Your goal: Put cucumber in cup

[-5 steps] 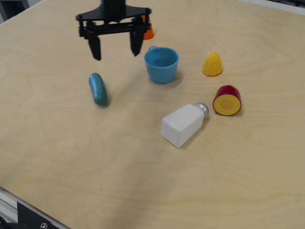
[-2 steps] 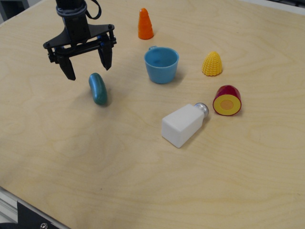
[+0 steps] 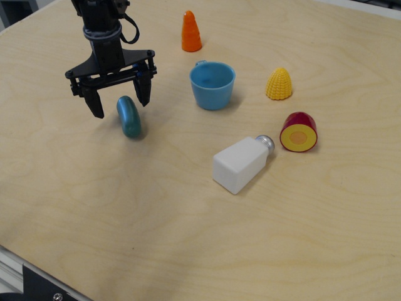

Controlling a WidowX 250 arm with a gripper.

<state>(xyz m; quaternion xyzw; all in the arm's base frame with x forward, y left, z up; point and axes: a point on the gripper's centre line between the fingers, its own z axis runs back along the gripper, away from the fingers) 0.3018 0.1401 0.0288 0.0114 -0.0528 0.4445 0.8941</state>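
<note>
The teal-green cucumber [image 3: 129, 117] lies on the wooden table, left of centre. The light-blue cup [image 3: 212, 84] stands upright and empty to its right, its handle at the back. My black gripper [image 3: 120, 106] is open, its two fingers hanging just above the cucumber's far end, one finger on each side of that end. It holds nothing. The fingertips look slightly above the table.
An orange carrot [image 3: 191, 31] stands behind the cup. A yellow corn piece [image 3: 279, 84] and a red-rimmed fruit half [image 3: 299, 132] sit at the right. A white salt shaker [image 3: 241, 163] lies on its side in front of the cup.
My gripper moved left from behind the cup to above the cucumber, then came lower and a little right over its far end. It stayed open. No object moved.
</note>
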